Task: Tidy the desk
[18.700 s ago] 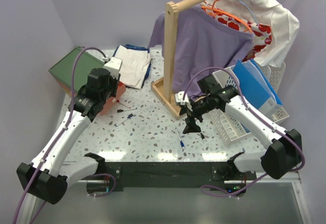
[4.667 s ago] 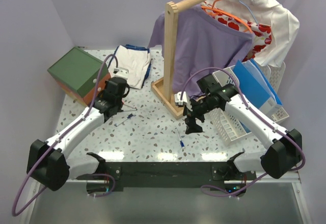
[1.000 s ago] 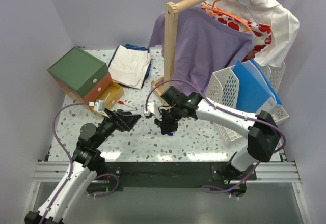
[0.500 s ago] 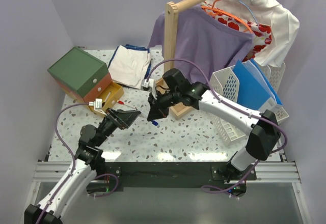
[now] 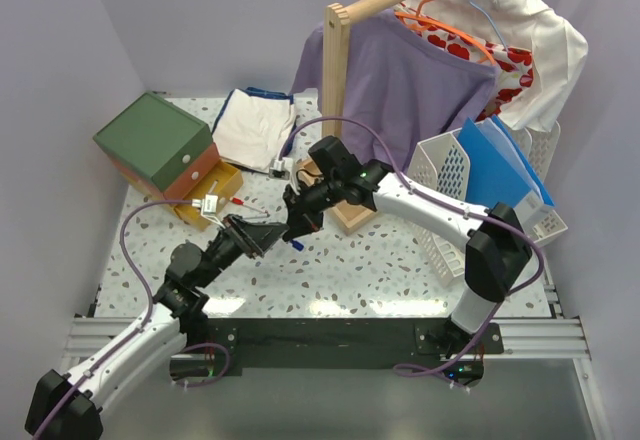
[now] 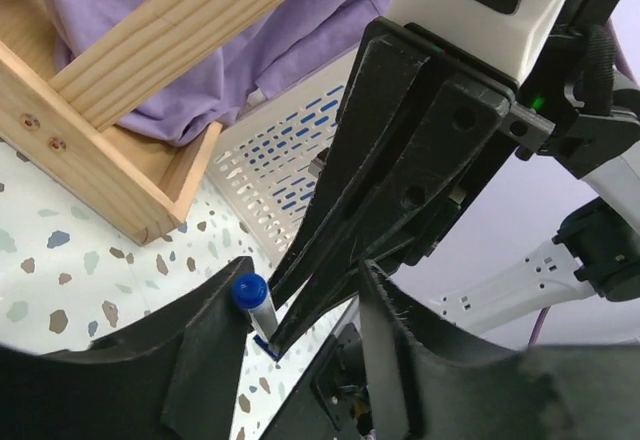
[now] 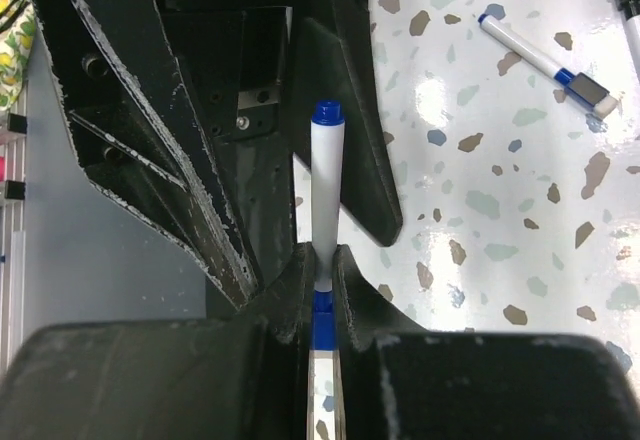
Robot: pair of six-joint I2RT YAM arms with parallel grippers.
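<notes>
The left claw (image 6: 300, 300) stands open around a blue-capped marker (image 7: 325, 190), which the right claw (image 7: 322, 270) pinches tight above the tabletop (image 5: 400, 260): a handover, not yet finished. Beyond, more markers lie loose and the yellow drawer (image 5: 228, 176) is open, so much tidying seems left.

Top view is bright and evenly lit from overhead, diffuse; the glossy desk (image 5: 330, 270) throws three white glare patches along its near edge, and shadows on it are soft. Both wrist views are contrasty: the black right gripper (image 7: 322, 260) and left gripper (image 6: 300, 295) sit dark and slightly soft close to the lens. The right wrist view shows more hot spots on the desk.
</notes>
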